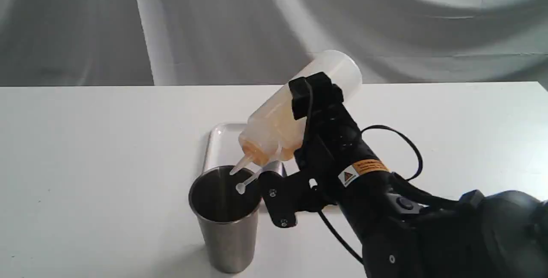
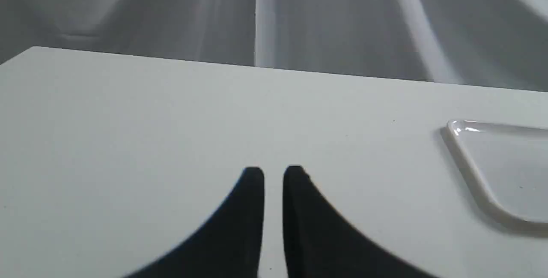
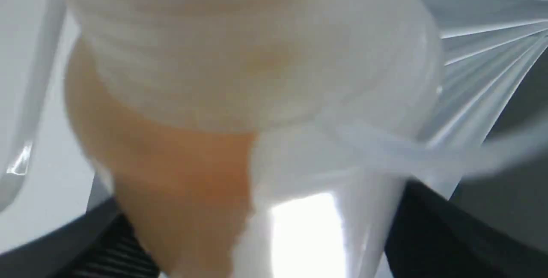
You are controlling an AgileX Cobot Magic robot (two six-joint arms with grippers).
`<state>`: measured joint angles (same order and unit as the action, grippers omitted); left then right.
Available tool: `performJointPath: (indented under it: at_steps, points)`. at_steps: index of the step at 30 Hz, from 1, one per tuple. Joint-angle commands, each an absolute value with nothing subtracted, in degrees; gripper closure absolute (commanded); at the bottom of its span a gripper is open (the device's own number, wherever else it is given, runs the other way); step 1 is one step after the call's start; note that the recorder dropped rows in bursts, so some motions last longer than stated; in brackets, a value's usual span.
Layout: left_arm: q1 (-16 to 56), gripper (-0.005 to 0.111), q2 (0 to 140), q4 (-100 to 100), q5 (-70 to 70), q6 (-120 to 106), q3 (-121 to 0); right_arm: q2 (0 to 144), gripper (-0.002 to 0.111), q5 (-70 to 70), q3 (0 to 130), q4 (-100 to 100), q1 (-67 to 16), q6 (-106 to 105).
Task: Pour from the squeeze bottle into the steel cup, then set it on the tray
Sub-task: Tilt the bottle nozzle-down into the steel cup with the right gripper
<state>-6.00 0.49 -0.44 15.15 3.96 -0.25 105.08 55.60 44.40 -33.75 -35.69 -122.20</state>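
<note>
Amber-orange liquid is seen pooled toward the nozzle end of the squeeze bottle (image 1: 274, 126) in the exterior view. The bottle is tipped steeply, nozzle down, so that its tip hangs just over the rim of the steel cup (image 1: 227, 222); whether a stream is running cannot be told. The bottle is clamped around its body by the right gripper (image 1: 306, 117), a hold that leaves the nozzle free and keeps the arm off the cup. The tethered cap (image 1: 240, 189) is left dangling over the cup's mouth. The cup stands upright on the white table (image 1: 85, 141), just in front of the tray (image 1: 220, 143), so little travel should be needed for the set-down. In the left wrist view the left gripper (image 2: 274, 174) is shown closed to a narrow slit with nothing held, parked over bare table (image 2: 128, 141), well clear of the pour, with a corner of the tray (image 2: 469, 162) at one side. In the right wrist view the squeeze bottle (image 3: 257, 76) fills the picture, and a dark finger (image 3: 449, 235) is made out beside it.
</note>
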Motion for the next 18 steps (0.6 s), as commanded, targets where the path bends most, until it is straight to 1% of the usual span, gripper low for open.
performJointPath:
  at_steps: [1,8,18]
  points:
    - [-5.72,0.098,0.65,-0.67,15.22,4.09,0.00,104.46,0.108,58.41,44.82,-31.64,-33.73,-122.77]
    - [-5.72,0.098,0.65,-0.67,15.22,4.09,0.00,104.46,0.108,59.24,44.82,-24.18,-32.62,-122.77]
    - [-5.72,0.098,0.65,-0.67,15.22,4.09,0.00,104.46,0.108,59.61,44.82,-20.36,-32.62,-122.88]
